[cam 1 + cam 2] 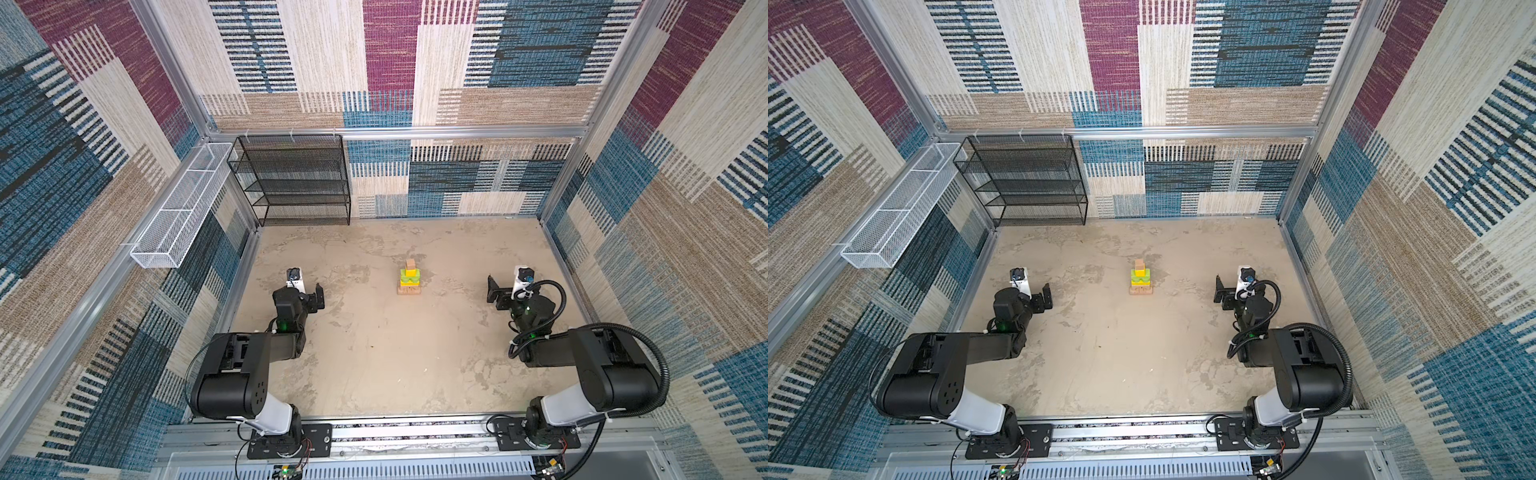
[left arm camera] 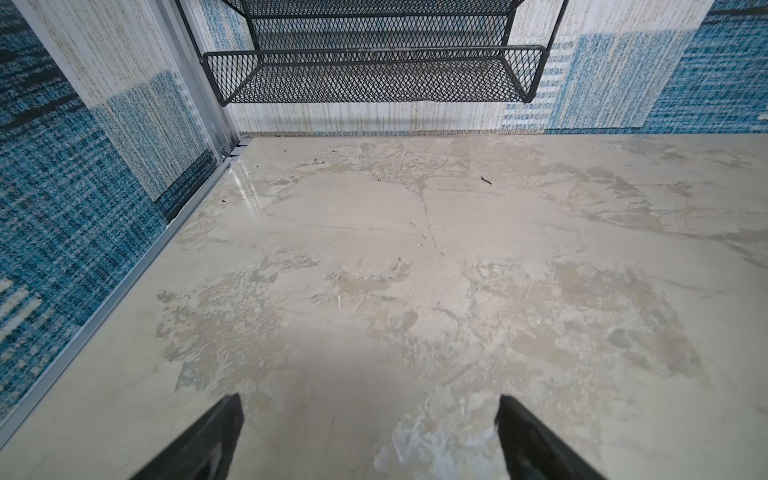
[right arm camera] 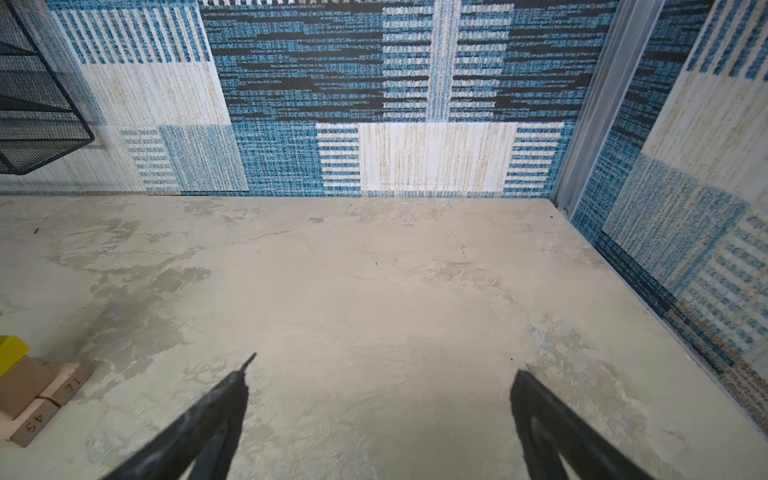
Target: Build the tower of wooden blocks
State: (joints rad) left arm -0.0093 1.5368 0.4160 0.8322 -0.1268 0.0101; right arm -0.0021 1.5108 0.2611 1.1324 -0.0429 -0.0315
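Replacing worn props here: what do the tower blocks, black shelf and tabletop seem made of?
Tower blocks: likely wood. The tan base bars look bare and matte, with stamped numbers; the upper ones are painted yellow and green. Shelf: black-coated metal mesh. Tabletop: smooth, slightly glossy stone-look sheet; actual material unclear.

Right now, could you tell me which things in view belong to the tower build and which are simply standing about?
Part of the job:
- wood block tower, with the tan cube on top
- left gripper and right gripper, both open and empty

Just standing about:
- black mesh shelf at the back wall
- white wire basket on the left wall
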